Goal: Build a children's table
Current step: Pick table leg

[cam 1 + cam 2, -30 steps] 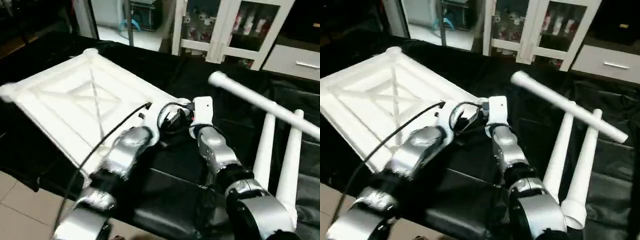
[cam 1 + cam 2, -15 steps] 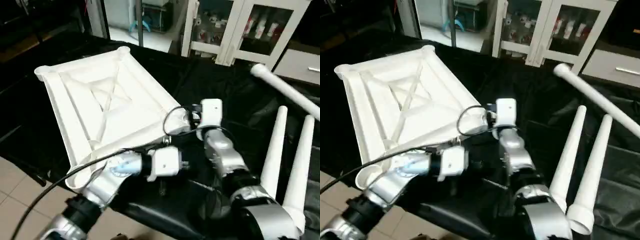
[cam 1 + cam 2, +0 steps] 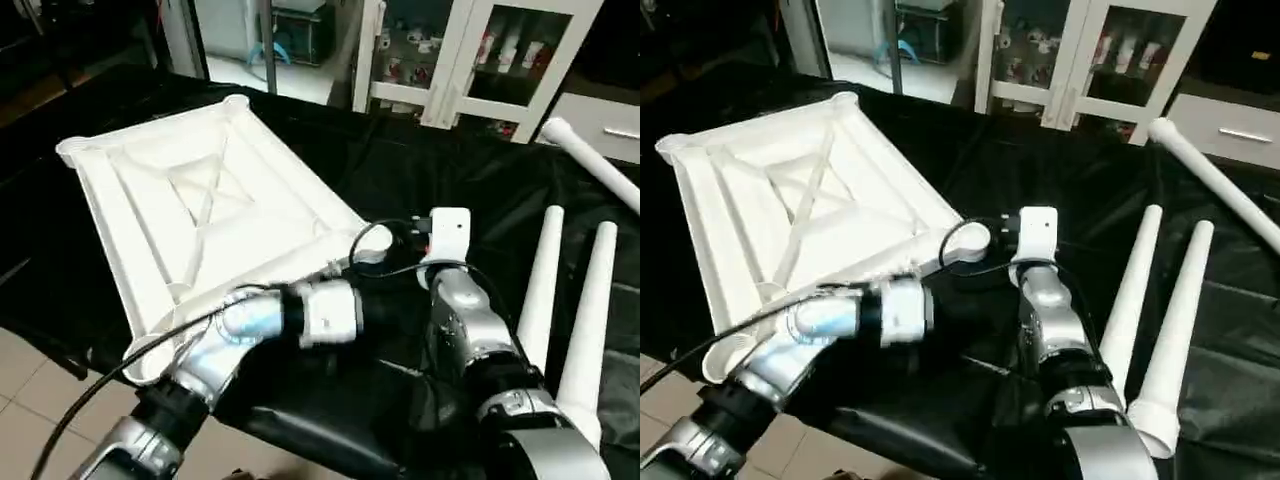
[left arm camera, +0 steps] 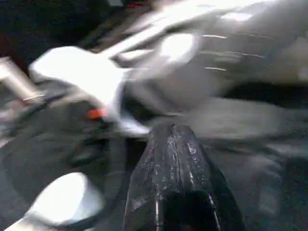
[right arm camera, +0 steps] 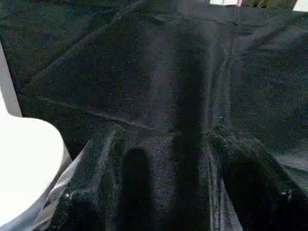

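White square tabletop lying underside up on the black-covered work table, toward that table's left side; its ribs form a cross inside a raised frame, with a round socket at each corner. The far corner socket points toward the back edge of the work table, the near-left corner socket overhangs the front edge above the tiled floor, and the right corner socket lies just beside the white head of the right arm.

Two white tapered legs lie side by side near the right edge of the work table, narrow ends pointing away from the robot and wide ends toward the front edge. A third leg lies slantwise behind them, toward the back right corner.

Left gripper: fingers clenched together with nothing between them, seen in the left wrist view as a single black wedge. The left arm reaches across the near edge of the tabletop toward the right arm. A black cable runs along it.

Right gripper: fingers spread apart, grasping nothing, above bare black cover, with the rounded white socket beside one finger.

White glass-fronted cabinets stand behind the work table.
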You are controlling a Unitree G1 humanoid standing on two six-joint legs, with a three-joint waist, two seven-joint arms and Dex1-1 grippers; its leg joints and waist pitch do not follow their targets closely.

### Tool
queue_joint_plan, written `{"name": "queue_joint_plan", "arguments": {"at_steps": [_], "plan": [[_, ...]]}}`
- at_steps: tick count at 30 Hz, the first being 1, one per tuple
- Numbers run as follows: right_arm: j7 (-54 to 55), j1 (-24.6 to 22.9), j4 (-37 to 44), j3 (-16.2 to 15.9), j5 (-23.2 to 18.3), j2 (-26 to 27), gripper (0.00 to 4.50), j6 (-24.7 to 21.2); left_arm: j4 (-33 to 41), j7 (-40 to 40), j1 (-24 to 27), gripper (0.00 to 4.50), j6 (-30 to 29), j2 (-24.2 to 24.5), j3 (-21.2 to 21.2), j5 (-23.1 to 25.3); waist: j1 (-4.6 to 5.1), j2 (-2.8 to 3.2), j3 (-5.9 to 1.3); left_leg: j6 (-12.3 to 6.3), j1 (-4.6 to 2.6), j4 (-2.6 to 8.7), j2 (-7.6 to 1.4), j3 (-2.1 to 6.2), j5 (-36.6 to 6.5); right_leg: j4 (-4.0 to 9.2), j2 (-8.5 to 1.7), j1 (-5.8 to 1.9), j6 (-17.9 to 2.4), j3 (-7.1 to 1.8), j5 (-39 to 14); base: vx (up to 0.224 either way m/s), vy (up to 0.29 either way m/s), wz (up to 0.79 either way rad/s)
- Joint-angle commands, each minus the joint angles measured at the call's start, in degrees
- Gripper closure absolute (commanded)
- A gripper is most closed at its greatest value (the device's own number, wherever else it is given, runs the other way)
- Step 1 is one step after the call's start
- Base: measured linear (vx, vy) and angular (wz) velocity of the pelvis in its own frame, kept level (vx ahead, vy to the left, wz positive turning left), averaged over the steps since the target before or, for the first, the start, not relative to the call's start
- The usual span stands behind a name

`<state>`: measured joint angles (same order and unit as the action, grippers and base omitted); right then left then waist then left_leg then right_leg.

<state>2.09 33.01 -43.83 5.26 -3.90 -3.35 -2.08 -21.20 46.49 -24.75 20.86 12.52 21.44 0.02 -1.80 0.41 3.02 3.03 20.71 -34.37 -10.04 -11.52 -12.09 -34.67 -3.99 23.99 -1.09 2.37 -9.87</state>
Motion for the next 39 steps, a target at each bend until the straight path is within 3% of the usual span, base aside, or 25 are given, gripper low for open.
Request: {"name": "queue_joint_plan", "arguments": {"at_steps": [1,2,6,10,11,13,14,15,16,19,20,23,24,25,26,29,30,34,35,36,37,39], "plan": [[0.21,-0.93,2.99,0.13,0.01,0.01,1.44,-1.22,1.80,-4.08,-1.04,4.50,-6.93,-1.96,-4.43,-4.74,-0.01,0.21,-3.94,-0.90,-0.67,3.97,-2.83,0.95,-8.78,3.11,-3.65,-3.46,-14.04,-2.55,-3.77,0.000,0.000,0.00],[0.16,-1.15,3.50,0.03,0.09,0.03,1.40,-1.35,1.89,-5.66,-1.34,4.30,-8.29,-2.30,-5.36,-4.96,-0.04,0.23,-3.99,-0.82,-0.71,3.93,-2.87,0.94,-8.56,2.95,-3.65,-3.47,-14.15,-2.54,-3.52,0.000,0.000,0.00],[-0.24,-2.49,6.73,-0.82,0.64,0.11,1.38,-2.35,-0.04,-12.45,-2.96,4.18,-16.28,-1.82,-8.04,-3.12,-0.11,0.05,-3.94,-1.60,-0.60,3.87,-2.68,1.08,-8.38,3.18,-3.50,-3.39,-13.21,-2.45,-4.81,0.000,0.000,0.00],[-0.63,-3.49,9.14,-1.69,1.18,-0.14,1.38,-3.36,-0.23,-14.28,-2.79,3.87,-20.43,-2.35,-9.70,-3.06,-0.10,0.03,-3.96,-1.98,-0.52,3.77,-2.53,1.10,-7.40,3.29,-3.45,-3.32,-12.45,-2.46,-5.24,0.000,0.000,0.00],[-0.78,-4.29,11.25,-1.78,1.19,-0.43,1.38,-4.52,1.88,-14.98,-2.22,3.75,-26.26,-3.11,-10.90,-4.62,-0.15,0.06,-4.02,-2.09,-0.53,3.70,-2.59,1.04,-6.80,3.15,-3.47,-3.32,-12.82,-2.46,-4.32,0.000,0.000,0.00],[-0.78,-4.29,11.25,-1.78,1.19,-0.43,1.38,-4.52,1.88,-14.98,-2.22,3.63,-26.26,-3.11,-10.90,-4.62,-0.27,0.04,-4.02,-2.32,-0.46,3.66,-2.59,1.10,-6.07,3.02,-3.43,-3.37,-13.01,-2.43,-3.39,0.000,0.000,0.00],[-1.02,-5.33,14.68,-2.03,1.39,-0.93,1.38,-6.15,4.75,-16.00,-1.53,3.53,-31.91,-3.31,-11.60,-6.02,-0.44,0.84,-4.07,-2.32,-0.55,3.66,-2.62,1.17,-6.09,2.87,-3.53,-3.34,-13.25,-2.40,-3.06,0.000,0.000,0.00],[-1.16,-5.66,16.03,-2.17,1.50,-1.16,1.38,-6.84,5.65,-16.13,-1.27,3.53,-33.04,-3.07,-11.49,-6.01,-0.38,0.38,-4.04,-2.56,-0.46,3.65,-2.70,1.17,-5.88,2.96,-3.42,-3.35,-13.27,-2.34,-2.18,0.000,0.000,0.00],[-1.27,-5.95,17.19,-2.30,1.60,-1.36,1.38,-7.44,6.39,-16.24,-1.06,3.44,-33.97,-2.85,-11.35,-5.96,-0.53,0.62,-3.99,-2.74,-0.40,3.69,-2.62,1.24,-5.95,2.99,-3.44,-3.44,-13.15,-2.30,-2.26,0.000,0.000,0.00],[-1.96,-7.41,23.63,-2.58,1.44,-2.40,1.38,-10.95,9.39,-16.01,0.28,3.23,-36.28,-1.74,-10.27,-5.31,-0.52,0.43,-3.89,-2.76,-0.39,3.77,-2.60,1.30,-6.69,3.20,-3.34,-3.50,-12.43,-2.29,-3.69,0.000,0.000,0.00],[-2.55,-8.20,27.06,-2.37,0.96,-3.21,1.38,-13.27,10.97,-14.85,1.27,3.07,-38.25,-1.13,-9.10,-5.15,-0.39,-0.06,-3.77,-2.40,-0.46,3.88,-2.60,1.24,-7.57,3.43,-3.19,-3.38,-11.65,-2.29,-5.53,0.000,0.000,0.00],[-3.21,-8.90,29.98,-1.89,0.61,-4.09,1.38,-15.78,12.90,-11.78,2.46,2.82,-40.88,-0.50,-7.22,-5.29,-0.49,0.24,-3.64,-1.85,-0.50,4.01,-2.62,1.32,-8.38,3.58,-3.29,-3.21,-10.90,-2.35,-7.90,0.000,0.000,0.00],[-3.76,-9.13,30.79,-1.93,0.72,-4.65,1.38,-16.80,13.46,-10.74,2.82,2.82,-42.75,-0.36,-6.42,-5.68,-0.36,-0.17,-3.62,-1.55,-0.48,3.99,-2.58,1.23,-8.68,3.72,-3.28,-3.09,-10.64,-2.41,-8.76,0.000,0.000,0.00],[-4.84,-9.54,32.33,-2.01,0.21,-5.38,1.38,-18.84,13.86,-10.69,2.92,2.82,-46.04,-0.31,-5.65,-5.67,-0.47,0.10,-3.63,-1.28,-0.53,3.98,-2.57,1.27,-8.69,3.58,-3.27,-3.15,-10.46,-2.46,-8.99,0.000,0.000,0.00],[-8.22,-10.33,35.77,-2.51,-1.58,-7.36,1.38,-23.62,12.78,-11.52,2.23,2.82,-49.32,-0.53,-4.82,-4.87,-0.44,0.24,-3.58,-1.23,-0.51,3.97,-2.49,1.29,-8.75,3.65,-3.16,-3.14,-10.32,-2.45,-8.80,0.000,0.000,0.00],[-11.90,-11.09,38.63,-3.80,-2.42,-9.78,1.38,-26.35,10.90,-12.58,1.05,2.82,-48.56,-0.96,-5.11,-4.00,-0.57,0.18,-3.66,-1.55,-0.30,3.87,-2.40,1.43,-7.78,3.70,-3.12,-3.43,-10.16,-2.41,-7.21,0.000,0.000,0.00],[-14.77,-11.76,41.14,-4.49,-3.63,-11.76,1.38,-28.71,9.34,-13.64,-0.20,2.82,-47.82,-1.35,-5.96,-3.78,-0.69,0.34,-3.77,-1.75,-0.31,3.76,-2.42,1.49,-7.22,3.60,-3.33,-3.52,-10.41,-2.47,-6.44,0.000,0.000,0.00],[-24.48,-14.57,49.62,-6.16,-6.69,-20.50,1.38,-35.66,4.87,-18.14,-5.19,2.48,-48.78,-3.09,-10.54,-4.68,-1.08,-0.03,-3.73,-3.10,-0.06,3.55,-2.46,1.60,-6.61,3.76,-3.53,-3.88,-10.90,-2.43,-6.25,0.000,0.000,0.00],[-26.15,-15.23,51.11,-6.31,-6.84,-22.44,1.38,-36.77,4.52,-18.71,-6.10,2.41,-49.45,-3.15,-10.95,-4.70,-0.86,-0.43,-3.64,-3.22,0.24,3.57,-2.33,1.59,-6.68,3.83,-3.39,-4.15,-10.70,-2.35,-6.94,0.000,0.000,0.00],[-27.95,-16.04,52.76,-6.28,-7.35,-24.58,1.38,-38.05,3.91,-19.30,-7.10,2.29,-49.56,-3.25,-11.26,-4.67,-1.34,-0.34,-3.70,-3.45,-0.32,3.39,-2.48,1.57,-6.80,3.99,-3.51,-3.90,-10.49,-2.47,-7.92,0.000,0.000,0.00],[-28.37,-16.24,53.15,-6.24,-7.50,-25.06,1.38,-38.38,3.74,-19.46,-7.34,2.16,-49.62,-3.30,-11.36,-4.71,-1.15,-0.46,-3.57,-3.79,0.16,3.47,-2.36,1.68,-6.61,4.02,-3.63,-4.07,-10.60,-2.34,-9.18,0.000,0.000,0.00],[-33.01,-18.34,57.32,-6.31,-9.74,-30.11,1.38,-41.82,1.37,-20.73,-9.43,2.06,-50.87,-3.91,-12.17,-4.81,-1.21,-0.49,-3.49,-3.94,-0.10,3.34,-2.36,1.62,-7.48,4.54,-3.61,-3.80,-9.78,-2.28,-13.11,0.000,0.000,0.00]]}}
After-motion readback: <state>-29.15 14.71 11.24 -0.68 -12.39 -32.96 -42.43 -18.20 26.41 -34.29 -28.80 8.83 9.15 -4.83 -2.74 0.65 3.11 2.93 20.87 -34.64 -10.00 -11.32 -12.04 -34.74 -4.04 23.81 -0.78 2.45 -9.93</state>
